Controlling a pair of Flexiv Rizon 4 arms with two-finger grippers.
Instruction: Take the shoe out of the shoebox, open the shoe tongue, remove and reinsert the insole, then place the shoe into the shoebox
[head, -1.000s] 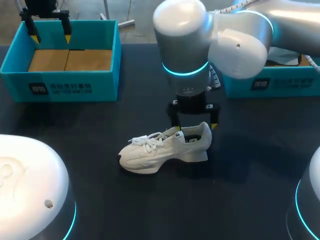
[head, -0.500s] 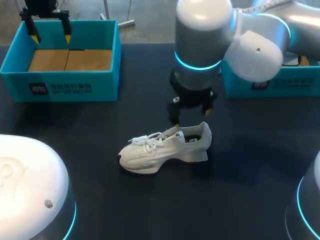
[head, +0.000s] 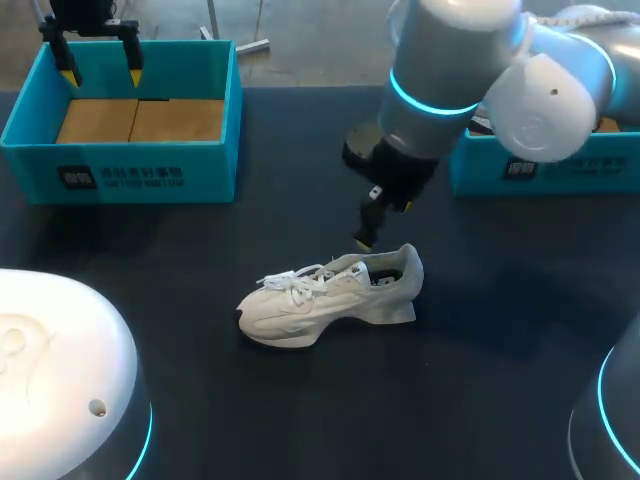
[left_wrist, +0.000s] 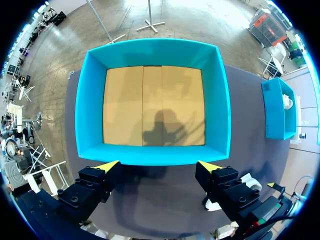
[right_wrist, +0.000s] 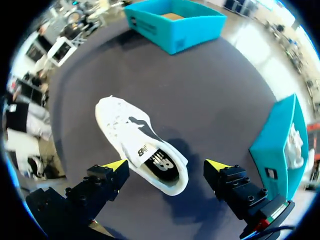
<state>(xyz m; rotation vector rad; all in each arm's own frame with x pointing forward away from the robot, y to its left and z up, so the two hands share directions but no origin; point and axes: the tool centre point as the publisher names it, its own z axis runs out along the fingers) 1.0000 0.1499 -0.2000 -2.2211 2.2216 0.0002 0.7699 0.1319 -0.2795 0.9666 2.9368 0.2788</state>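
A white shoe (head: 330, 295) stands on its sole on the dark table, toe to the left, laces tied. In the right wrist view the shoe (right_wrist: 135, 140) lies below and between the fingers, its insole visible in the opening. My right gripper (head: 386, 224) hangs tilted just above the shoe's heel, open and apart from it; in its own view the right gripper (right_wrist: 167, 165) holds nothing. My left gripper (head: 100, 62) stands open over the far rim of the teal shoebox (head: 130, 170). From the left wrist, the left gripper (left_wrist: 159, 166) hovers above the empty shoebox (left_wrist: 155, 50).
A second teal box (head: 560, 165) sits at the back right, partly behind my right arm. It also shows as the second box (right_wrist: 277, 140) with something white inside. Two white round bases occupy the front corners.
My right arm has lifted and swung to the right, and its gripper now tilts over the heel. The shoe and the left arm have stayed put.
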